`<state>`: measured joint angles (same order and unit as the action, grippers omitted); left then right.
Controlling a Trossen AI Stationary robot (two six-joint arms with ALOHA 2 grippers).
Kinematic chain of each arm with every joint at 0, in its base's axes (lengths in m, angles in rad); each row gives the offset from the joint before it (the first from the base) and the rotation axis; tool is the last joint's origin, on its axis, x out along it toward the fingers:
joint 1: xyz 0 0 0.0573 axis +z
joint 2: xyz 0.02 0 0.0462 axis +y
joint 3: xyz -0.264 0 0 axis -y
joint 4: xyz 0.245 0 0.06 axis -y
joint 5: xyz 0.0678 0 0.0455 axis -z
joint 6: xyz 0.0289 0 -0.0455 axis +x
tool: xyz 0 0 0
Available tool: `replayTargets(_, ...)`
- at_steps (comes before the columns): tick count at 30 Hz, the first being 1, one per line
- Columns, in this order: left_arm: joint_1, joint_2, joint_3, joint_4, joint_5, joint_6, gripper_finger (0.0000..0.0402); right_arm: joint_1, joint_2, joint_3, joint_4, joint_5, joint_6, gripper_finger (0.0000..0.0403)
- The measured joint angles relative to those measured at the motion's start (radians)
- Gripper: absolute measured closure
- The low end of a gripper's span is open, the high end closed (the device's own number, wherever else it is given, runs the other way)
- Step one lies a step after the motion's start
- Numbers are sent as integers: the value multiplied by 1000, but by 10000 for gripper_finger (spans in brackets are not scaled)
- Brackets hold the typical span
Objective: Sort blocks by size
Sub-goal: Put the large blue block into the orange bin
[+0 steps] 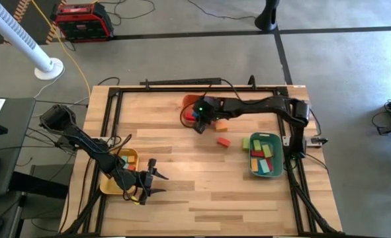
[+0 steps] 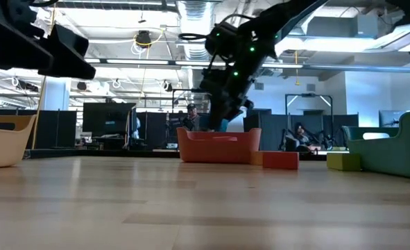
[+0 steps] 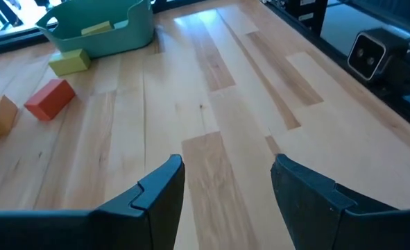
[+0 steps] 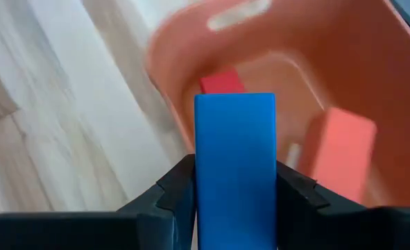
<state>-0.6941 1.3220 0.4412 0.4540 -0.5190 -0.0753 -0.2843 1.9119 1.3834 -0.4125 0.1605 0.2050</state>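
Down front, left gripper [image 1: 157, 183] idling by the yellow tray [image 1: 130, 158], fingers parted on nothing. Mid-table, loose red block [image 1: 223, 141] and orange block [image 1: 221, 124] waiting, green tray [image 1: 273, 173] off beside them. Farther back, right gripper [image 4: 235, 201] pinching a blue block [image 4: 234, 163] over the orange tray [image 4: 343, 76]. Drop step, likely: needs a clean release inside the rim, clear of blocks already there. Plenty of bare tabletop around.
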Motion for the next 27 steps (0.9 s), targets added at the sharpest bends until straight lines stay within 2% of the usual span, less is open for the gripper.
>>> replayTargets(9, 0, 0, 0, -80, 0, 0, 195, -79, 73, 65, 6, -17, 6, 235)
replayTargets(21, 0, 0, 0, -136, 0, 0, 195, -85, 66, 65, 41, -24, -22, 222)
replayTargets(27, 0, 0, 0, -136, 0, 0, 195, -76, 55, 65, 36, -24, -57, 192)
